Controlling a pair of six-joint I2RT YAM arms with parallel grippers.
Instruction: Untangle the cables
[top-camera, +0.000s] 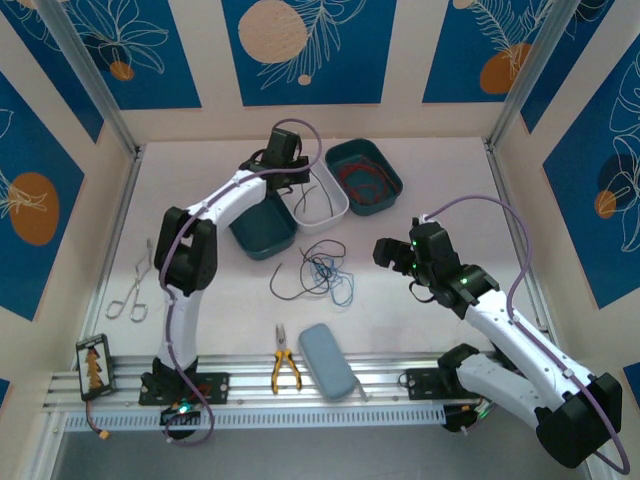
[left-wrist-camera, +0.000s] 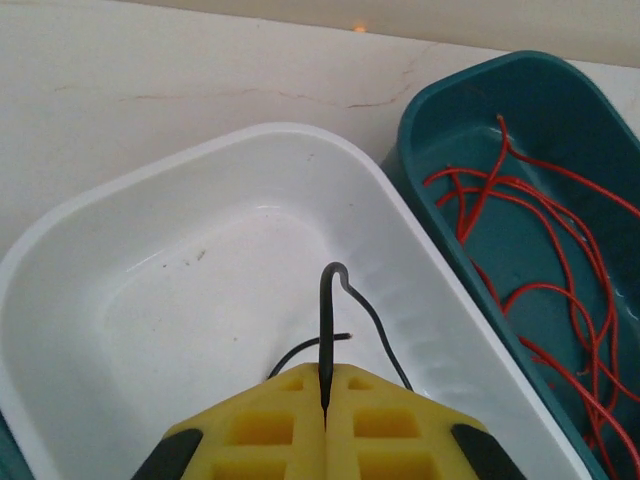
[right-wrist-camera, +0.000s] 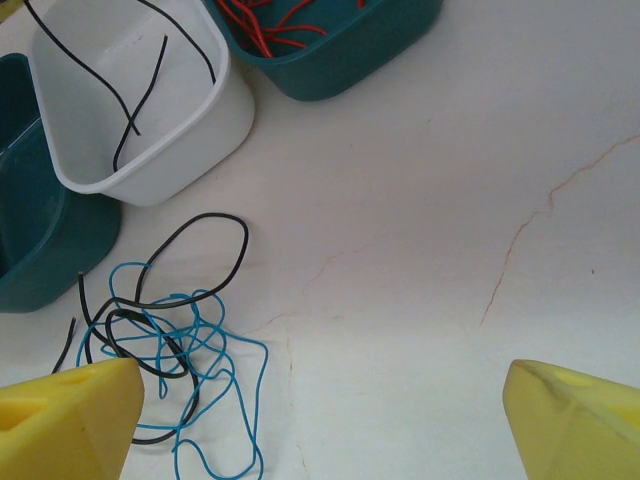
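Pale table bears tub (left gripper pinches cable above).

The top camera overlooks the whole tabletop. The left wrist camera hangs close over the white bin; the right wrist camera sees that bin from farther back.

Robot lab work cell, white marble-look tabletop boxed in by blue-and-cream leaf-print panels on aluminium posts, slotted metal rail carrying left arm and right arm, pliers and forceps laid out.
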